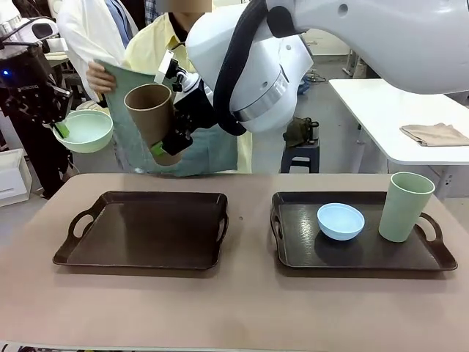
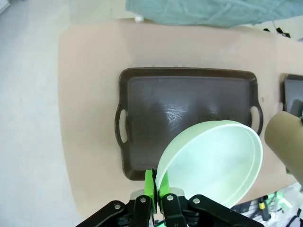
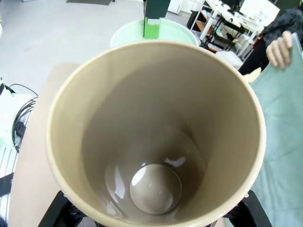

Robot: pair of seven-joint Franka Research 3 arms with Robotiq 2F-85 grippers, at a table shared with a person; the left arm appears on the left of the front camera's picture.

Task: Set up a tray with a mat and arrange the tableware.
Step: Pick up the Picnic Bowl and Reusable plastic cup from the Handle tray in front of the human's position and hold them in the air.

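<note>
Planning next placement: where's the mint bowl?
Front view, far left: the mint bowl is pinched by the left gripper, in the air beside the brown tumbler.

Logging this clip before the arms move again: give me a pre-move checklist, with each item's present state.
1. Left pincer clamped on the mint bowl rim: ok.
2. Right pincer gripping the brown tumbler: ok.
3. Both held pieces raised off the table: ok.
4. Mat laid in the left tray: not ok; the person's hand holds it up beyond the table.
5. Blue bowl and sage tumbler upright in the right tray: ok.
</note>
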